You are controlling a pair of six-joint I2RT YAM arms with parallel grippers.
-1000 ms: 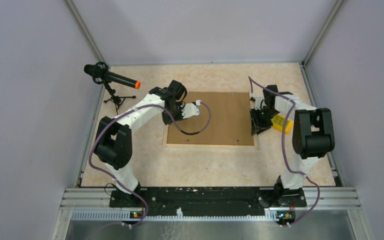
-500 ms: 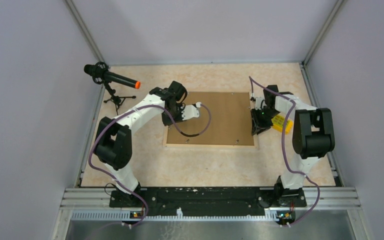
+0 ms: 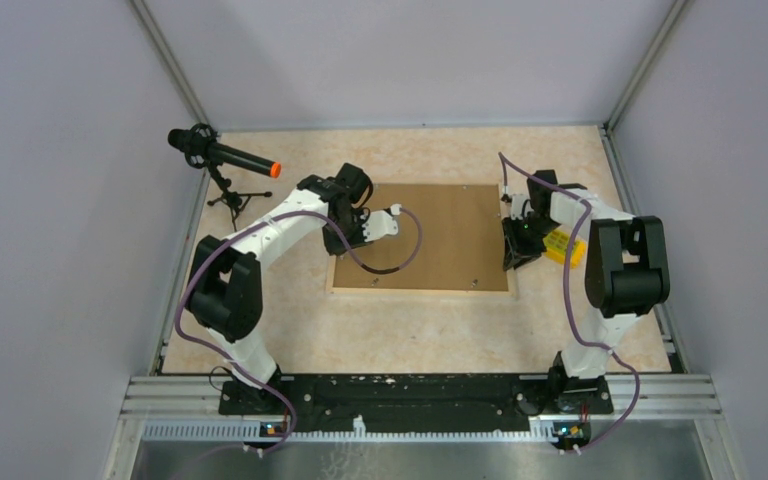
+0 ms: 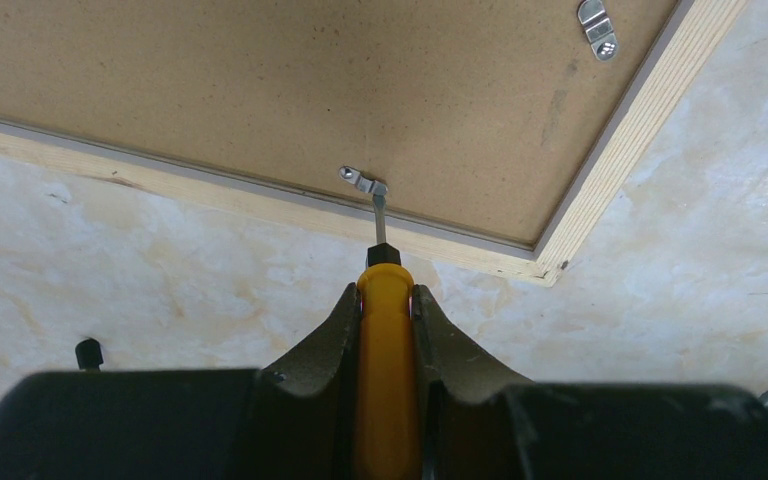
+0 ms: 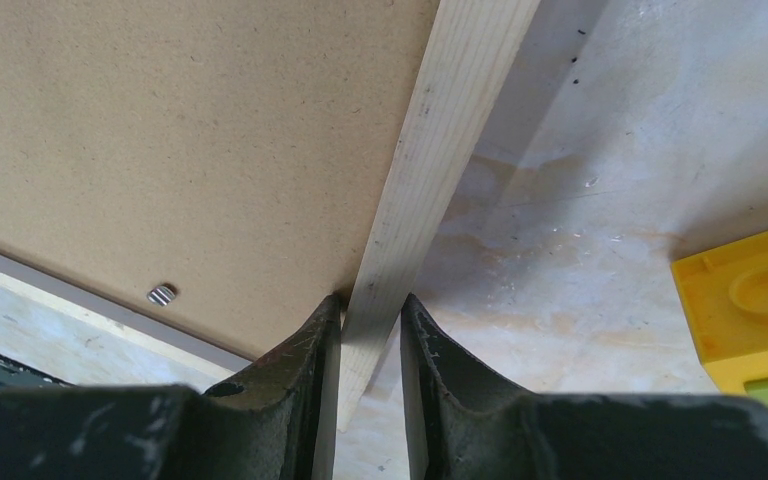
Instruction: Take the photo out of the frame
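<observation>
- My left gripper (image 4: 387, 300) has its jaws pressed on the yellow handle of a screwdriver (image 4: 387, 380), which stands out toward 12 o'clock in the left wrist view.
- The metal tip of the screwdriver touches a small metal clip (image 4: 363, 181) at the border of the brown back board.
- My right gripper (image 5: 370, 310) pinches the pale wood edge of the frame (image 5: 440, 150), with one finger on the board side and one on the outer side.
- The frame (image 3: 450, 235) lies flat in the middle of the table (image 3: 410, 330), with its brown reverse side up.
- In the top view the left gripper (image 3: 385, 222) is at the 9 o'clock side of the frame and the right gripper (image 3: 516, 245) is at the 3 o'clock side.
- I cannot see the photo; only the back board shows.
- A second metal clip (image 4: 597, 27) sits on the board near the frame corner, at 1 o'clock from the first one.
- A small yellow block (image 3: 560, 245) lies on the table just beside the right gripper, at its 3 o'clock.
- A black microphone (image 3: 222, 155) with an orange tip stands at 10 o'clock from the frame, well apart from it.
</observation>
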